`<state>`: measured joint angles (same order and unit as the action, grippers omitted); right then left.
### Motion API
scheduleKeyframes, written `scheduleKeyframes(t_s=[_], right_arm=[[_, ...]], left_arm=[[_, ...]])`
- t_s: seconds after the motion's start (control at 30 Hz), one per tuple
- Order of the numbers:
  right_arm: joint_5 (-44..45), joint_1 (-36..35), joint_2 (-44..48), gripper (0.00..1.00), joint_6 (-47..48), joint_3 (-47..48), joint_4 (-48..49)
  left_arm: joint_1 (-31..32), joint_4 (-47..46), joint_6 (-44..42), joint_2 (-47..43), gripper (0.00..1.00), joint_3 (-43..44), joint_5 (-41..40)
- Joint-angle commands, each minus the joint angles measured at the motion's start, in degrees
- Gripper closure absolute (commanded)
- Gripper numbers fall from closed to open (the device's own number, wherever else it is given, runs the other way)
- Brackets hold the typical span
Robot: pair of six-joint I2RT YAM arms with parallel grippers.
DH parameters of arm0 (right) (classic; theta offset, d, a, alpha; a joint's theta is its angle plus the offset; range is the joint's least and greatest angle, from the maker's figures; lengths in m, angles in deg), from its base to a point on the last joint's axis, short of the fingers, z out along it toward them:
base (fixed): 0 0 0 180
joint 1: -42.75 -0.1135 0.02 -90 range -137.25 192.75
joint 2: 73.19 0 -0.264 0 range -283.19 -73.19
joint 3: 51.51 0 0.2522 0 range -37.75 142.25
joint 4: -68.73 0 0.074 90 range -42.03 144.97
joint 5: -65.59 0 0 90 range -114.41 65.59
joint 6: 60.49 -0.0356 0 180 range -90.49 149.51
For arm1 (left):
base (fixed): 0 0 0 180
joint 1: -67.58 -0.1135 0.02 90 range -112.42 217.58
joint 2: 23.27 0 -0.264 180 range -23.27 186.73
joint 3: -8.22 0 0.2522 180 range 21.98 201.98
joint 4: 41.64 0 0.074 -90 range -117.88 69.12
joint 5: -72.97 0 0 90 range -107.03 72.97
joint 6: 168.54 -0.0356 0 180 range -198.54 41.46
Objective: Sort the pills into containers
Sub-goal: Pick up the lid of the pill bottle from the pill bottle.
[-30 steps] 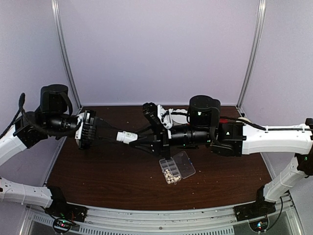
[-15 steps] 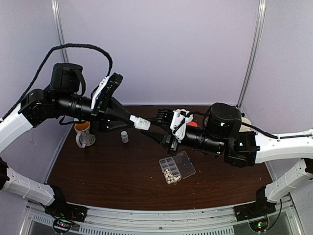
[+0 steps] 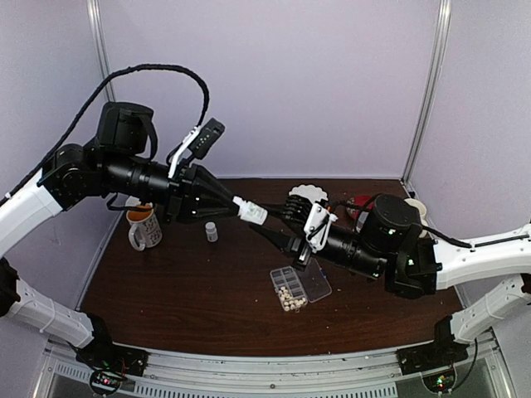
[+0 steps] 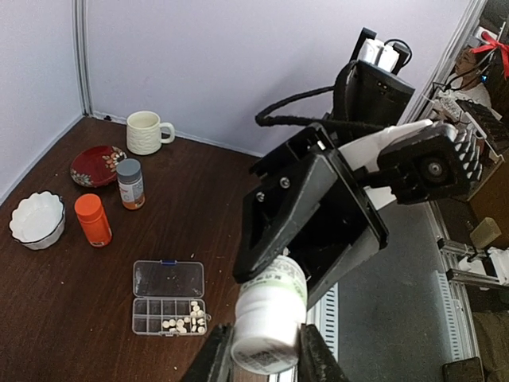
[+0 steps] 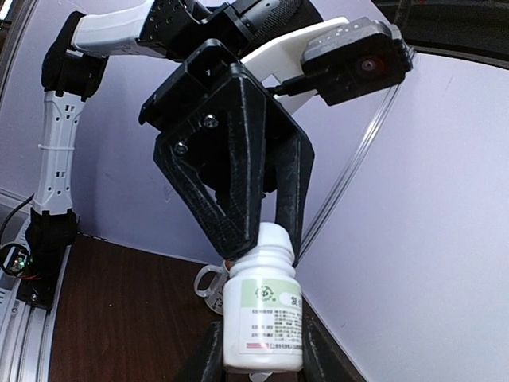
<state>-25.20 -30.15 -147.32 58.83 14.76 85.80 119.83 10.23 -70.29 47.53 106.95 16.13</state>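
Observation:
A white pill bottle (image 3: 250,211) hangs in the air between both arms. My left gripper (image 4: 265,350) is shut on its cap end, and my right gripper (image 5: 258,354) is shut on its labelled body (image 5: 262,318). Below them on the table lies the clear organizer box (image 3: 300,286) with its lid folded open. Several cream-white pills (image 4: 183,322) fill a few of the containers (image 4: 151,310) in one corner; the other cells look empty.
A patterned mug (image 3: 143,228) and a tiny white bottle (image 3: 211,232) stand at the left. An orange-capped bottle (image 4: 93,220), a grey-capped bottle (image 4: 130,183), a white bowl (image 4: 36,219), a red plate (image 4: 97,165) and a cream mug (image 4: 147,131) sit toward the back right.
Both arms have risen with the bottle held between them, and it has shifted slightly right. The left arm lifted, uncovering the mug and the tiny bottle.

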Motion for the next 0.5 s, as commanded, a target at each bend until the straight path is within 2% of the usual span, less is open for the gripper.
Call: scheduleKeyframes(t_s=[0.0, 0.13, 0.23, 0.4, 0.47], right_arm=[[9.40, 1.00, 5.20, 0.90, -3.73, -5.68, -3.60], [11.16, 1.06, 6.76, 0.90, -6.24, -9.09, -3.74], [11.51, 1.07, 8.07, 0.90, -7.23, -12.47, -1.45], [12.64, 1.38, 8.51, 0.93, -9.76, -15.05, 1.24], [12.60, 1.59, 8.45, 0.93, -11.24, -15.96, 1.75]], left_arm=[[-2.94, -1.81, -3.10, -6.44, 1.00, 1.38, -10.46], [-2.95, -1.54, -3.71, -7.12, 1.00, 0.54, -14.92], [-3.03, -1.46, -3.29, -6.22, 1.00, 0.66, -13.38], [-3.03, -0.73, -2.56, -4.59, 1.00, 0.78, -16.05], [-3.04, -0.90, -4.18, -4.45, 1.00, -0.03, -14.08]])
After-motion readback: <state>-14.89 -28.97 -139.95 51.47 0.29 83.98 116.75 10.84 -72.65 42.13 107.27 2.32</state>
